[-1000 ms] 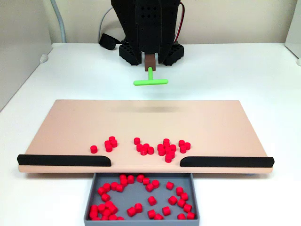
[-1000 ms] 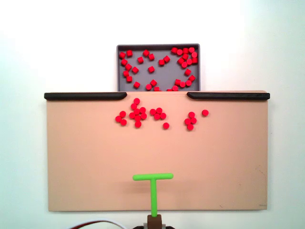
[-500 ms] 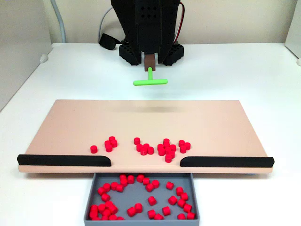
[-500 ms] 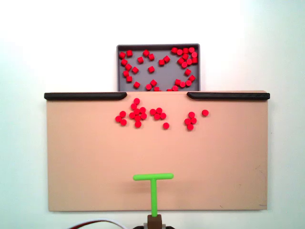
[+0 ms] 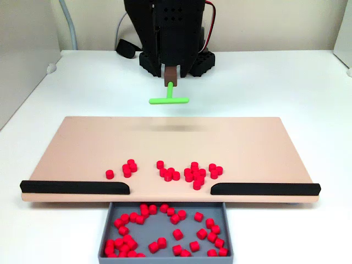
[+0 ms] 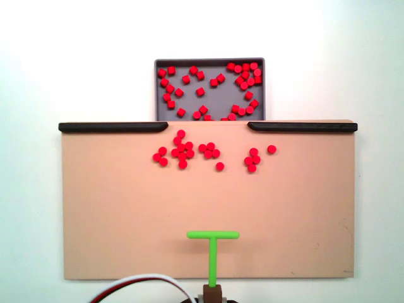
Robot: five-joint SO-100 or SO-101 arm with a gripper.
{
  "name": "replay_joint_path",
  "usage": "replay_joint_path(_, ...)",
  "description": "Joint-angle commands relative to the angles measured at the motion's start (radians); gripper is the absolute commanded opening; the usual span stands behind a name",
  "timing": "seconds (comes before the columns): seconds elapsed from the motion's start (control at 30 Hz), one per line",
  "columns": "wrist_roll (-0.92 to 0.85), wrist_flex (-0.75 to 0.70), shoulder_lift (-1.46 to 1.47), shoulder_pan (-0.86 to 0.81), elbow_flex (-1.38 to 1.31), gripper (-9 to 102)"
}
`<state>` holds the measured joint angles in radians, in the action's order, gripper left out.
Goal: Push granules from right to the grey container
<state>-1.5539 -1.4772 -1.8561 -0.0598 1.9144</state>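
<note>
Several red granules [image 5: 190, 171] lie in loose clusters on the tan board [image 5: 165, 137], near its edge by the grey container [image 5: 157, 225]; from above these granules [image 6: 189, 150] sit just below the gap between the black strips. Many more lie inside the grey container [image 6: 208, 60]. My gripper [image 5: 170, 74] hangs from the black arm behind the board and is shut on a brown holder carrying the green T-shaped stick [image 5: 169, 100]. The stick [image 6: 213, 235] hovers over the board's end farthest from the granules, with my gripper [image 6: 213, 291] at the picture's bottom edge.
Two black strips [image 5: 74, 187] [image 5: 265, 188] line the board's edge on either side of the gap above the container. The arm's black base [image 5: 176, 58] stands behind the board on the white table. A white and red cable [image 6: 145, 281] curves by the arm.
The green stick and gripper have shifted sideways, leftward in the front fixed view and rightward in the top-down fixed view. The granules have not moved.
</note>
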Motion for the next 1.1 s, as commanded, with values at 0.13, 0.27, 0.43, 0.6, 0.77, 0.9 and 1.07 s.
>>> replay_joint_path(0.13, -0.147, 0.003, -0.025, 0.012, -0.008, 0)
replay_joint_path(0.27, -0.436, 0.005, -0.043, -0.087, -0.032, 0)
replay_joint_path(0.43, -0.706, 0.005, 0.052, -0.242, -0.140, 0)
replay_joint_path(0.6, -0.983, 0.005, 0.204, -0.348, -0.295, 0)
replay_joint_path(0.77, -1.201, 0.003, 0.327, -0.407, -0.408, 0)
replay_joint_path(0.9, -1.440, -0.009, 0.396, -0.436, -0.476, 0)
replay_joint_path(1.07, -1.773, -0.009, 0.443, -0.459, -0.543, 0)
